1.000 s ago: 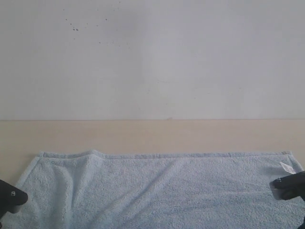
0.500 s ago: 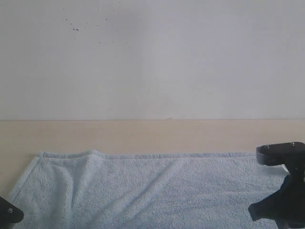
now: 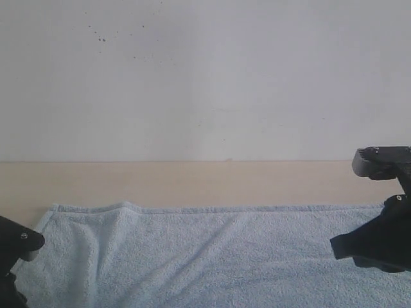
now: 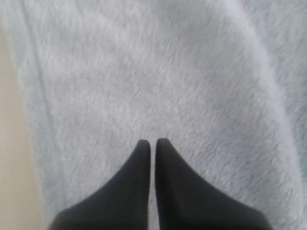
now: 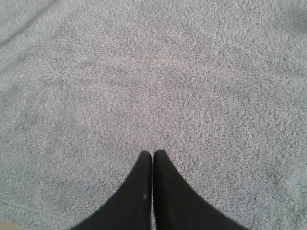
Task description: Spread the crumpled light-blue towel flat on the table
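A pale beige table (image 3: 192,183) is seen below an off-white wall (image 3: 205,77). Nearest, the left gripper (image 4: 152,143) and right gripper (image 5: 152,154) are shown with jaws pressed together, empty, over the two ends of the light-blue towel (image 3: 205,256). The towel is laid across the table's near part, with a low fold near its far left corner. Beyond it, a bare strip of table is seen.
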`<action>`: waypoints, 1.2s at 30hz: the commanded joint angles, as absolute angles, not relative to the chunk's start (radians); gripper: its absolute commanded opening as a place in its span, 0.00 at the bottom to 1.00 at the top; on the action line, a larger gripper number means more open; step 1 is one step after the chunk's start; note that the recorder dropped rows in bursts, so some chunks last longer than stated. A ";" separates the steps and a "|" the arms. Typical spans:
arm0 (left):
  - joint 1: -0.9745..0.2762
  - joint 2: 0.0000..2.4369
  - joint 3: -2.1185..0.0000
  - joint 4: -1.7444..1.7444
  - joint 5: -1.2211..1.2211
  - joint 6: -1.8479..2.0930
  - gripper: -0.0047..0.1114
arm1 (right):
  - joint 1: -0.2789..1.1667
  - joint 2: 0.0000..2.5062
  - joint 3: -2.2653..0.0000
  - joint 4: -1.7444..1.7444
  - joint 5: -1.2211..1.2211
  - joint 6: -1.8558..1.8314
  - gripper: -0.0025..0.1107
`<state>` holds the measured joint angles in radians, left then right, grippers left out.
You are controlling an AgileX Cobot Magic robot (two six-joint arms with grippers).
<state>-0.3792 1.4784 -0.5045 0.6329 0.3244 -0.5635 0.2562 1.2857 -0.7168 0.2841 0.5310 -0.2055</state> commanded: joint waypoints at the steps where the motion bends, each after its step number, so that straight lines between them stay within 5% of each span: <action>1: -0.352 1.517 -0.502 0.644 0.232 -0.584 0.07 | 0.253 1.283 -0.722 0.319 0.531 -0.221 0.02; 25: -0.241 1.655 -0.499 0.670 0.293 -0.725 0.07 | 0.337 1.283 -0.722 0.383 0.562 -0.331 0.02; 36: -0.241 1.287 -0.499 0.635 0.182 -0.774 0.07 | 0.337 1.284 -0.722 0.275 0.381 -0.361 0.02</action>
